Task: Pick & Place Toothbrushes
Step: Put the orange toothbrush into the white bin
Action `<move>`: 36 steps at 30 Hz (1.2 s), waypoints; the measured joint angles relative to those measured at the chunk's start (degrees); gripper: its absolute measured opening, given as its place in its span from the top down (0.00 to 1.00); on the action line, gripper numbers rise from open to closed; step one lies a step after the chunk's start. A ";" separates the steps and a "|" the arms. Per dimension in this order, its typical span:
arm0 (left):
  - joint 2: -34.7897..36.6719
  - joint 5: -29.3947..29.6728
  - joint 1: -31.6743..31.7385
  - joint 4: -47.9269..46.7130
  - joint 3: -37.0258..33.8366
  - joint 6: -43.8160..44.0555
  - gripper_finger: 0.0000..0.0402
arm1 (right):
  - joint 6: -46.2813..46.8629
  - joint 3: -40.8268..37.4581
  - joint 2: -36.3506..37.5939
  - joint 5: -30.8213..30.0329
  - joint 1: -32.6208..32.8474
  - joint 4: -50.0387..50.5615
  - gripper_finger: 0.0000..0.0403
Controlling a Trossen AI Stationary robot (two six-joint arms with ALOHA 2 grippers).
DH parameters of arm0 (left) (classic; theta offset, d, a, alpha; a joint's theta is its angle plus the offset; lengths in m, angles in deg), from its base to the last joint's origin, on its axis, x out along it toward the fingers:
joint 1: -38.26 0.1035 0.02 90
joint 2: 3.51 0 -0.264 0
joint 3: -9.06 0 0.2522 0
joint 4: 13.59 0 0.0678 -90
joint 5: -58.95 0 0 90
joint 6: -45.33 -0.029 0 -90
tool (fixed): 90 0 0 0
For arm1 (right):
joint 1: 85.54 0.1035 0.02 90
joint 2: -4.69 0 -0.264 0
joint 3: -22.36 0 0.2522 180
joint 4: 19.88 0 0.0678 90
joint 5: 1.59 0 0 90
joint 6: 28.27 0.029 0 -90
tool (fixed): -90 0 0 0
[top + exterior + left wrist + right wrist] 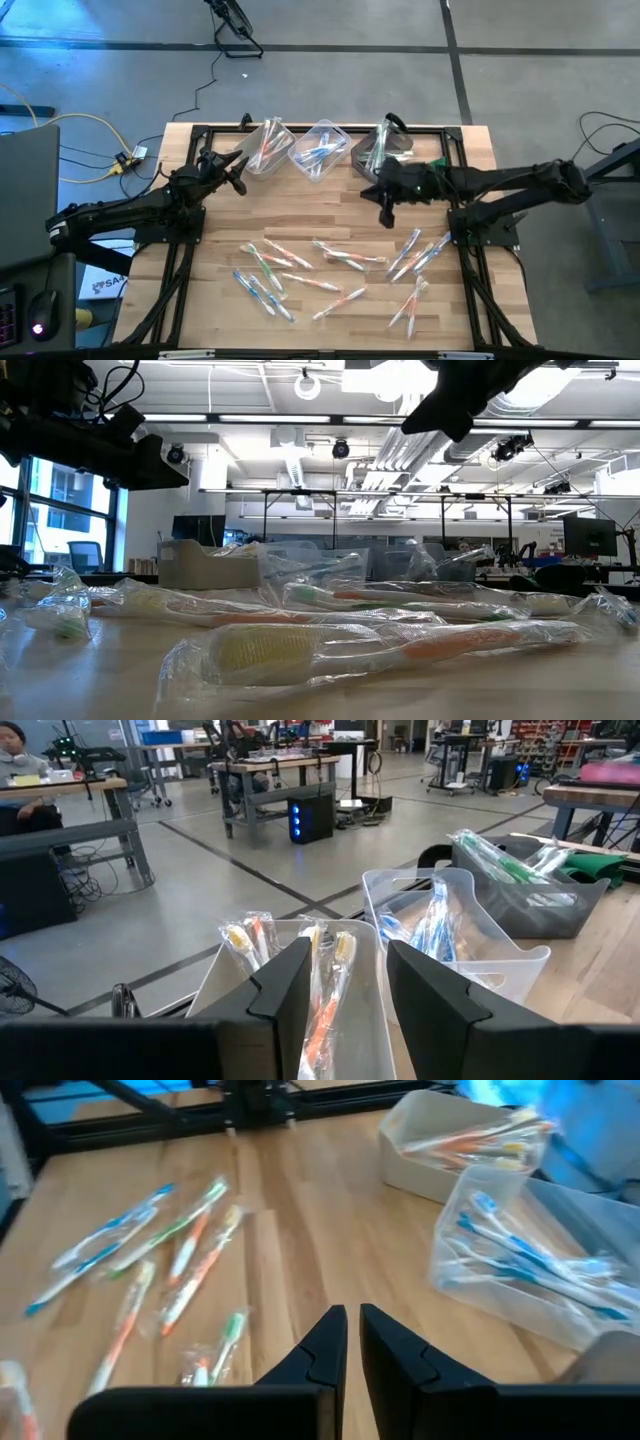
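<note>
High view: the loose toothbrushes [300,282] lie flat across the front half of the table [330,210], their long axes pointing many ways, most of them slanted to the table's edges. An exact count cannot be made; roughly fifteen to twenty show in three groups, toward the front left, the middle and the front right. Three bins stand in a row along the back edge: the left bin [265,148] holds orange-handled brushes, the middle bin [320,150] blue ones, the right bin [380,148] green ones, leaning upright. The left gripper [236,172] hangs just before the left bin, fingers [290,985] parted about a third of the way; the left wrist view shows an orange-handled toothbrush [328,990] in the gap between them, but contact cannot be told. The right gripper [388,215] hangs over bare wood in front of the right bin, fingers [325,1345] nearly together, holding nothing.
</note>
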State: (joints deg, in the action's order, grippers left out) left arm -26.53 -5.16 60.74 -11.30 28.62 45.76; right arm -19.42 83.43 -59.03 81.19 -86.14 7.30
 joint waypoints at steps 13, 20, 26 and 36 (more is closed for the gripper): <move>0.00 0.02 0.00 -1.64 0.00 -0.09 0.67 | 12.01 -0.03 -4.06 -4.93 9.58 10.24 0.93; 0.00 0.04 -0.02 -5.54 0.02 0.07 0.67 | 13.66 -0.02 -9.36 2.89 11.24 12.04 0.77; 0.02 0.04 -0.02 -6.03 0.02 2.54 0.67 | 13.61 -0.02 -14.93 7.33 11.48 19.51 0.57; 0.02 0.04 -0.02 -6.07 0.02 2.84 0.67 | 14.76 -0.02 -25.07 11.01 14.00 18.59 0.56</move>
State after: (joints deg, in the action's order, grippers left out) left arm -26.51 -5.12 60.72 -17.37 28.64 48.60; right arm -4.66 83.41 -84.10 92.20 -72.13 25.89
